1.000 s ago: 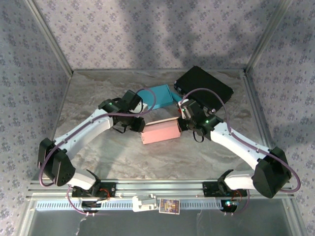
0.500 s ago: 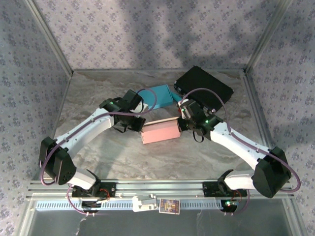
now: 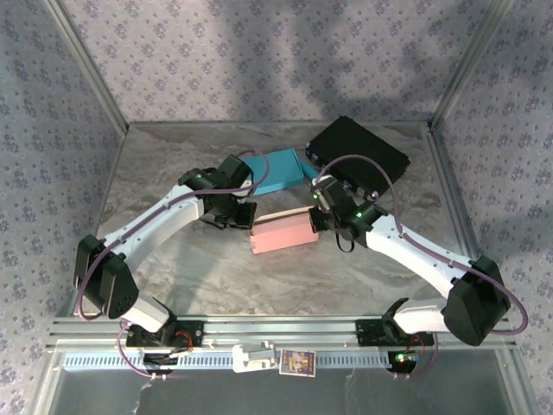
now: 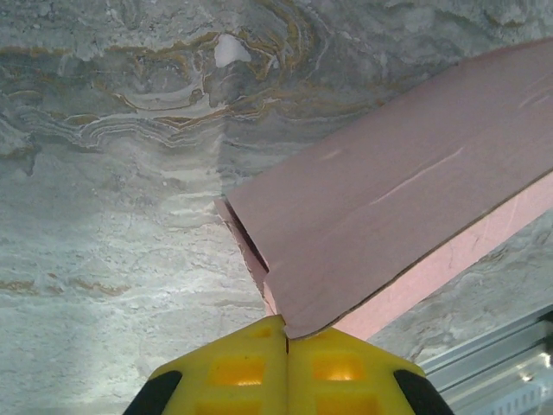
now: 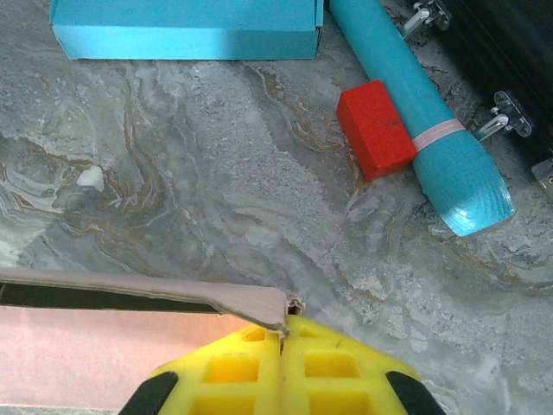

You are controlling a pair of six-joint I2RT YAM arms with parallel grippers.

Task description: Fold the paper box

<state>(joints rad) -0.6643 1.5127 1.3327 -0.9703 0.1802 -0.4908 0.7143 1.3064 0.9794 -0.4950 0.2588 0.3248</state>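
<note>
the pink paper box (image 3: 283, 232) is seen held above the marbled table (image 3: 164, 160) between both arms. the left gripper (image 4: 286, 335) is pressed together at one box corner, and the right gripper (image 5: 283, 331) is likewise closed tight at a flap edge.

We're looking at a grey marbled stone-look tabletop (image 3: 173, 277), veined with ochre swirls and evenly lit. Lilac floral-patterned wall panels (image 3: 276, 60) close it in at the back and on both sides, with soft shadows mottling the back one. Slanting silver metal corner posts (image 3: 86, 65) frame them, and a ribbed aluminium rail (image 3: 285, 327) runs along the near edge.
</note>
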